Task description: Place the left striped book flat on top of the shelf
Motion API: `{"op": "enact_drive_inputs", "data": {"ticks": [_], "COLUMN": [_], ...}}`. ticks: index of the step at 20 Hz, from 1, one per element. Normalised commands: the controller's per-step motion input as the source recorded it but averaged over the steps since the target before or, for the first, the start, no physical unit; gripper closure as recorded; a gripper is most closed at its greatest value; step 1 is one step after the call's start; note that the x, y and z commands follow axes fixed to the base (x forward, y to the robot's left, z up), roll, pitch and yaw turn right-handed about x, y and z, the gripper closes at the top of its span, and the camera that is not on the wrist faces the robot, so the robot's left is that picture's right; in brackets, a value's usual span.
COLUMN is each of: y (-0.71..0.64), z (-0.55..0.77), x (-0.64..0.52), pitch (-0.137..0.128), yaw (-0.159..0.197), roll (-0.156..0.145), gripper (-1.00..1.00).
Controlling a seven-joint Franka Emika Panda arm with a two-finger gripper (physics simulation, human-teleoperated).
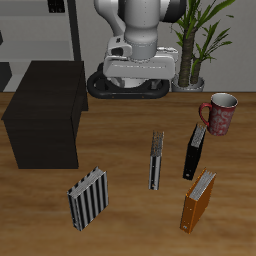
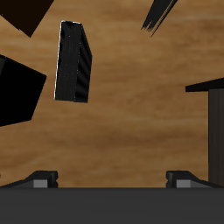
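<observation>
**Open pincer high over the table, striped book not yet picked up**

The gripper (image 2: 112, 178) hung above the table (image 1: 120, 130), near its back edge. Its two fingers (image 2: 44, 178) stood wide apart, and nothing was between them.

The left striped book (image 1: 156, 160) stood on its edge near the middle of the table. No part of the arm touched it. A black book (image 1: 194, 152) stood just beside it, and an orange book (image 1: 198, 200) stood nearer the front edge. The other striped book (image 1: 88, 197) stood apart, close to the front edge.

The shelf (image 1: 45, 113) sat by the side edge of the table, well apart from the left striped book. Its flat top had nothing on it. A red mug (image 1: 219, 113) stood by the far side edge.
</observation>
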Motion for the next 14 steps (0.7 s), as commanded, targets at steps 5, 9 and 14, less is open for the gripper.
{"op": "enact_drive_inputs", "data": {"ticks": [5,9,14], "y": [0.37,0.33,0.23], "z": [-0.03,0.08,0.07], "x": [-0.06,0.06,0.08], "pitch": [-0.028,-0.034,-0.031], "yaw": [0.015,0.011,0.014], "roll": [0.034,0.008,0.006], "gripper": [-1.00,-1.00,-1.00]}}
